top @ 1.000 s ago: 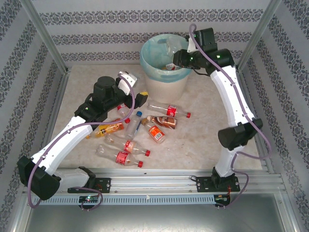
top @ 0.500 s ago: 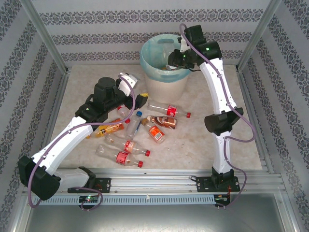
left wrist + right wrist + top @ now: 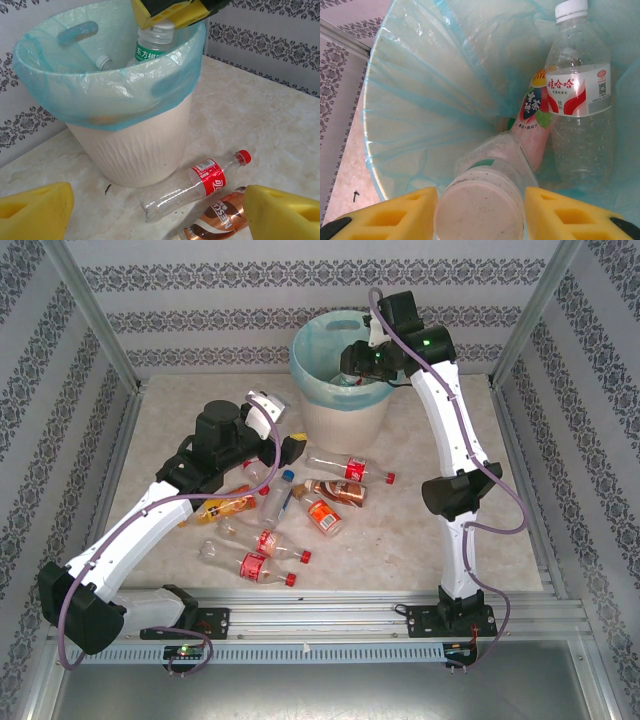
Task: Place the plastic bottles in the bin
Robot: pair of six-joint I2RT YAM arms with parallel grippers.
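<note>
You hung the right gripper [image 3: 352, 362] over the bin [image 3: 335, 420] so the bottle [image 3: 479, 207] between its pads [image 3: 395, 215] would drop in — clamped or loosed, unclear — while the left gripper [image 3: 157, 207] waited spread and empty.

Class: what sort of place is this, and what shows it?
Likely a robot test cell: aluminium frame, patterned wallpaper panels, and two arms bolted to a rail beside the table.

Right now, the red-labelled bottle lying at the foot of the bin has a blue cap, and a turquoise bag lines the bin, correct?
The cap is red, not blue, as the left wrist view shows. The rest holds: the red-labelled bottle lies at the foot of the bin, and a turquoise bag lines it.
</note>
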